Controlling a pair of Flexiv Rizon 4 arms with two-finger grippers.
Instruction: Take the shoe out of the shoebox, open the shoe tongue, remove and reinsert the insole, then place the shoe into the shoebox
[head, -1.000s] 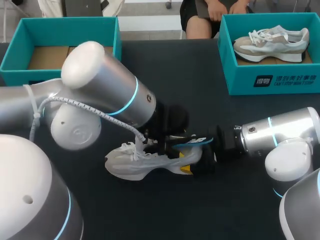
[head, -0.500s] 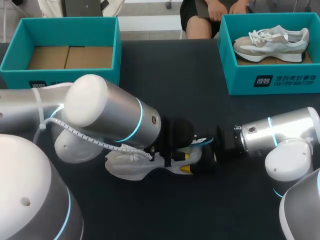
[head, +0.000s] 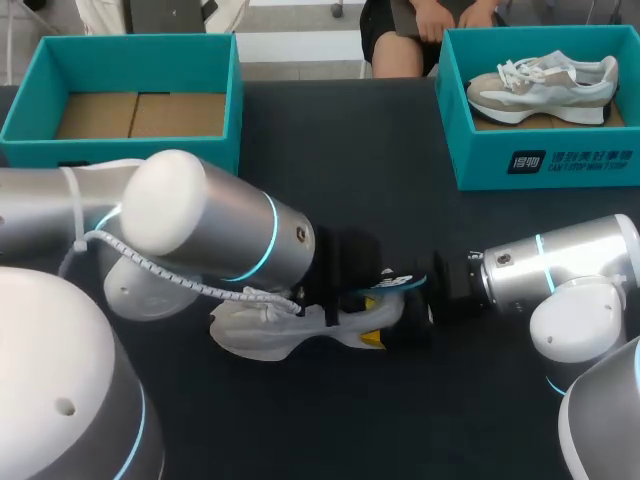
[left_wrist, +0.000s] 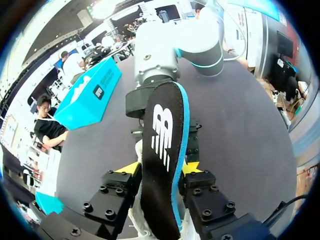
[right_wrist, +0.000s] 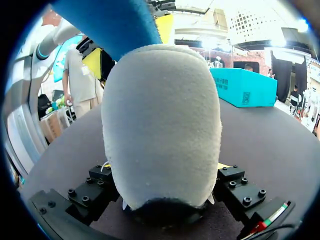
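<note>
Insole, pinched at its edges by the left gripper, runs lengthwise just above the shoe toward the heel clamped by the right gripper.

So the left arm and right arm are chunky brushed-silver tubes with rounded white joint caps and glowing cyan rings at the joints. A white braided cable runs along the left one, cinched with a white zip tie. The left gripper and right gripper are black blocks dotted with screws, with bright yellow tips.
</note>
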